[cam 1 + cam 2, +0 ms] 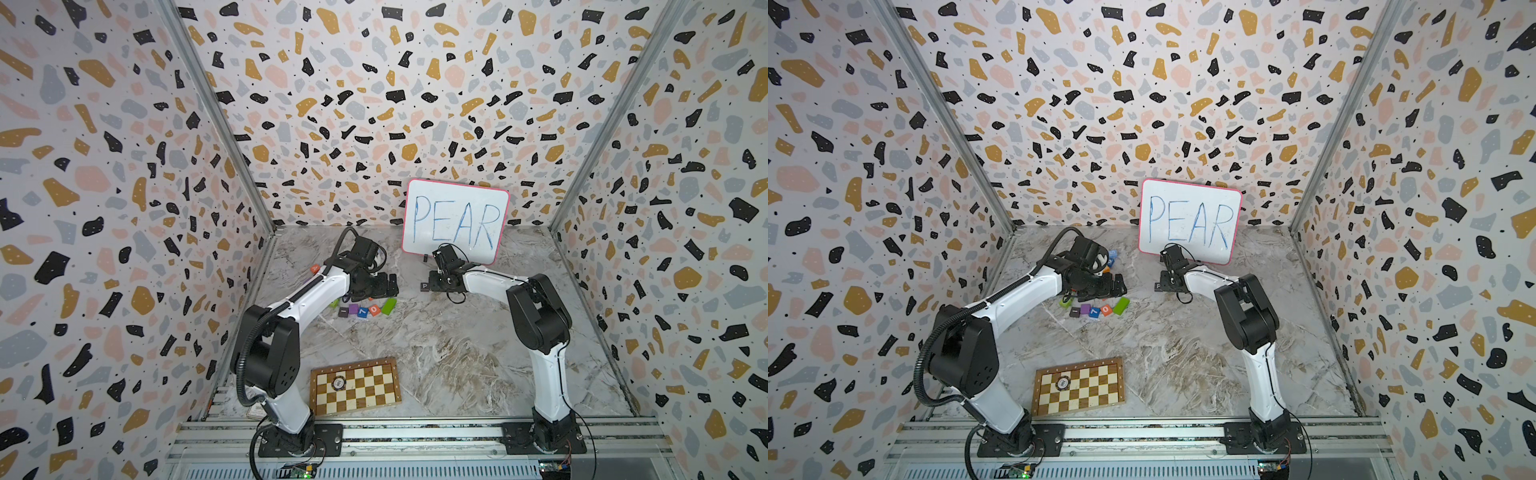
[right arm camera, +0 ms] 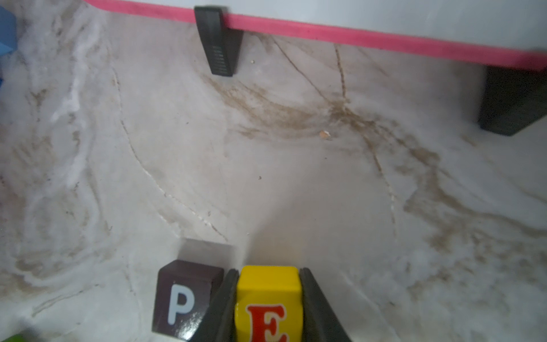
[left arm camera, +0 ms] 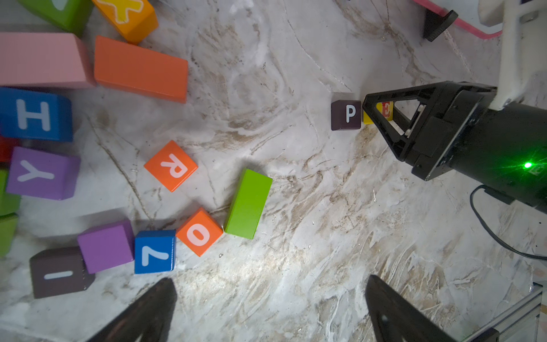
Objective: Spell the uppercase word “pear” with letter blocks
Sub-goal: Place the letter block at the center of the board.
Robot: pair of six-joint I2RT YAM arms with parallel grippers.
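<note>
My right fingers (image 2: 318, 314) are clamped on the yellow E block (image 2: 268, 296) at the bottom of the right wrist view. There is one on each side face, so the letter faces up like the P's. The dark P block (image 2: 183, 296) sits on the counter (image 2: 296, 163) just left of it. One finger is wedged between the two, so E cannot close against P while I hold it. I cannot tell whether E rests on the counter.

My left fingers (image 3: 148, 314) are spread wide and empty. They hang near the pile where the orange R block (image 3: 171, 165) lies askew, apart from the green bar (image 3: 248, 204) and O cube (image 3: 199, 232) below it. The whiteboard (image 1: 457, 199) reading PEAR stands behind.
</note>
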